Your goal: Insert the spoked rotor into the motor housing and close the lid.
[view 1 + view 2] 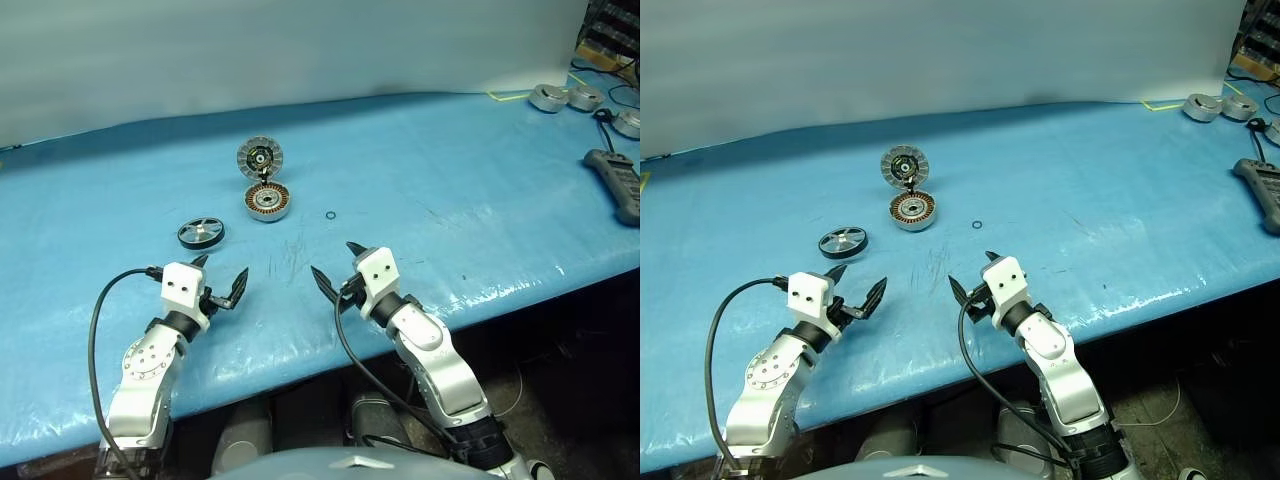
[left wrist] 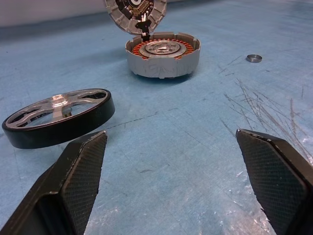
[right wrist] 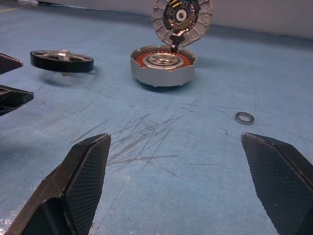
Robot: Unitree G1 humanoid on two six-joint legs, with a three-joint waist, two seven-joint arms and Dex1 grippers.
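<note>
The spoked rotor [image 1: 201,233], a flat wheel with a black ring and silver spokes, lies on the blue table just ahead of my left gripper [image 1: 222,277], which is open and empty. The motor housing [image 1: 267,202], a silver cup with copper windings, sits further back at the centre. Its lid [image 1: 261,158] stands upright behind it, hinged open, with its segmented inner face towards me. My right gripper [image 1: 335,266] is open and empty, nearer me than the housing and to its right. In the left wrist view the rotor [image 2: 58,116] lies close beyond one finger [image 2: 80,169].
A small dark ring [image 1: 330,214] lies right of the housing. Silver pucks [image 1: 566,97] and a grey handset [image 1: 618,182] with cables sit at the table's far right. The table's front edge [image 1: 500,300] runs just under my wrists. Scratches mark the cover between the grippers.
</note>
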